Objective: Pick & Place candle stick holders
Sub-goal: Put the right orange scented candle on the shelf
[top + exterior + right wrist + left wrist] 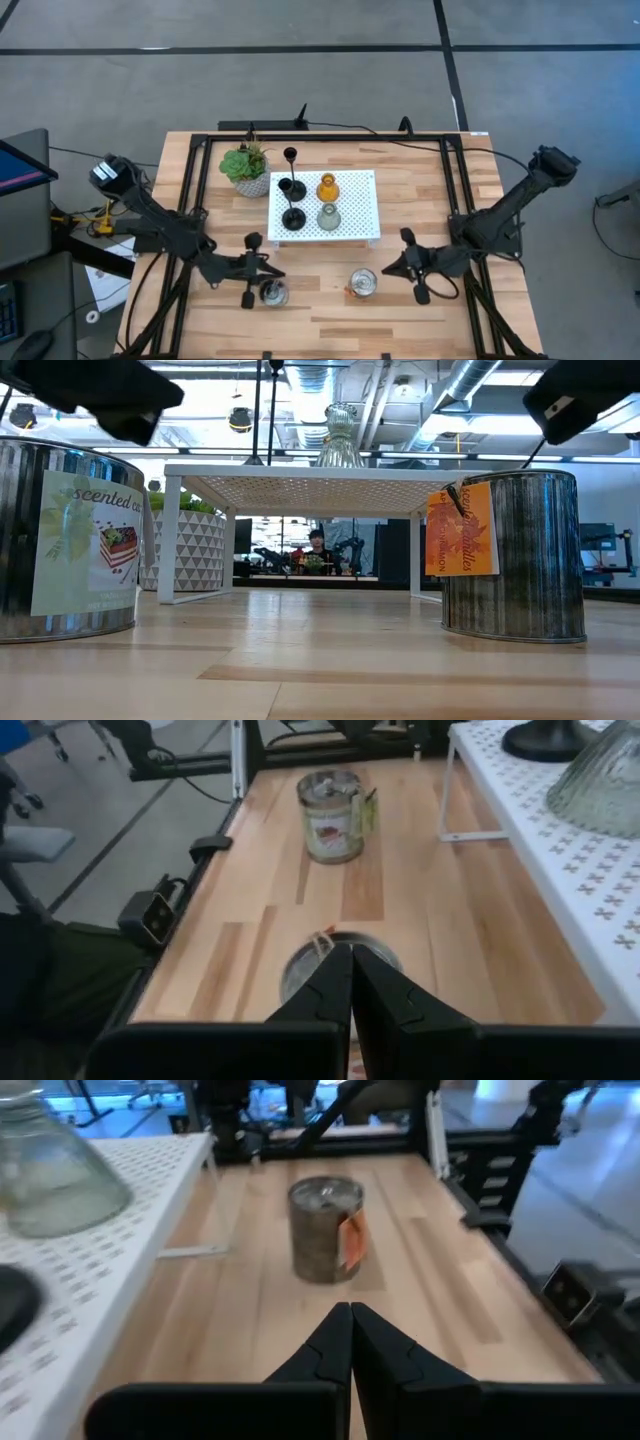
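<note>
A white perforated platform (370, 232) stands mid-table. On it are two black thin-stemmed holders (292, 187), an amber glass holder (327, 187) and a pale green one (328, 216) (340, 438). Two silvery cups rest on their bases on the wood in front of it. The left one (273, 292) (70, 540) has a white label, the right one (362, 284) (326, 1228) an orange tag. My left gripper (277, 271) (350, 1315) is shut, raised just beyond the left cup and pointing at the right one. My right gripper (386, 270) (350, 955) is shut, raised beside the right cup (300, 970).
A green potted plant (246, 165) stands at the platform's far left corner. Black frame rails (190, 200) (455, 195) run along both sides of the table. Bare wood lies between the two cups and along the near edge. A person sits far off in the room (317, 545).
</note>
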`<state>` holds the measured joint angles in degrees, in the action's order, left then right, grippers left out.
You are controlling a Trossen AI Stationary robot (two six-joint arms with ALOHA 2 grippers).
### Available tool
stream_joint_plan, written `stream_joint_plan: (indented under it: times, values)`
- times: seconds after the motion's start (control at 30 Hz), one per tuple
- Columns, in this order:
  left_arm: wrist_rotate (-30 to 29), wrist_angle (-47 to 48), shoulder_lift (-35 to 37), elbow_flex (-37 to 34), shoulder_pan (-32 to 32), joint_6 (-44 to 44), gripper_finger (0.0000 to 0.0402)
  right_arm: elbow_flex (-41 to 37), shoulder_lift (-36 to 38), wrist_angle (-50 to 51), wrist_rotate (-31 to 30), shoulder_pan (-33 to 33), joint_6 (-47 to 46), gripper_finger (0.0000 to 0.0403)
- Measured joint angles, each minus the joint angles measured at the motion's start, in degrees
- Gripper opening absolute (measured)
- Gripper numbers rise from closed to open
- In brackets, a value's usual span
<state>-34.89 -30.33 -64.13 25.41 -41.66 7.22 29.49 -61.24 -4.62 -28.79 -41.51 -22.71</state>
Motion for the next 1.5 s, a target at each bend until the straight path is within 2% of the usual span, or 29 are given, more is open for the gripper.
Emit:
stream_joint_plan:
  times: [0.1,0.27,0.43,0.67,0.87,1.1,1.5]
  values:
    - [5.2,-4.3,-2.7,1.2,2.0,-2.9,0.0005,0.0,-0.9,-0.1,-1.4,-1.3,-1.8,0.0000]
    - [11.5,-4.9,-7.2,6.5,3.9,-7.4,0.0005,0.1,-3.2,-0.5,-4.3,-4.5,-4.5,0.0000]
    - [12.8,-4.9,-13.1,10.2,5.9,-8.8,0.0005,0.0,-7.3,-0.6,-6.6,-6.9,-9.2,0.0000]
    - [13.3,-5.8,-20.1,12.9,10.3,-6.5,0.0005,0.0,-13.5,-0.8,-7.4,-8.3,-17.4,0.0000]
    - [21.5,-10.6,-26.2,16.3,13.2,-6.3,0.0005,0.0,-19.0,-0.8,-7.4,-8.4,-24.6,0.0000]
    - [21.6,-10.9,-31.2,18.6,14.8,-6.3,0.0005,0.0,-22.9,-1.5,-5.9,-8.4,-27.2,0.0000]
    - [21.7,-11.3,-31.7,18.8,14.7,-4.8,0.0005,0.0,-24.4,-2.6,-5.8,-7.8,-27.1,0.0000]
